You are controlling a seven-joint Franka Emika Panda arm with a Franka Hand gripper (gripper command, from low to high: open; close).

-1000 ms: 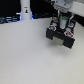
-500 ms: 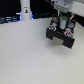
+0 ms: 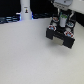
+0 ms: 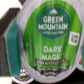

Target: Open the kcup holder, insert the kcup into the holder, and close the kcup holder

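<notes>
Wide bare tabletop open across the exterior view's left and near side, kcup holder blocking the far right, white bottle-shaped thing standing far left, well apart

A pale, evenly lit tabletop fills the foreground, with a dark, cluttered backdrop behind it.

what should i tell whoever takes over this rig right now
Tool: over the black boxy kcup holder, at the exterior view's upper right; whether it is open or shut cannot be told.
Round green-lidded kcup: fills the wrist view, right under the camera, so apparently at the tool.
White bottle-shaped thing: stands apart at the back, untouched.
Done: the holder looks open at the top.
Left: seat the kcup in the holder, then close the holder.
</notes>
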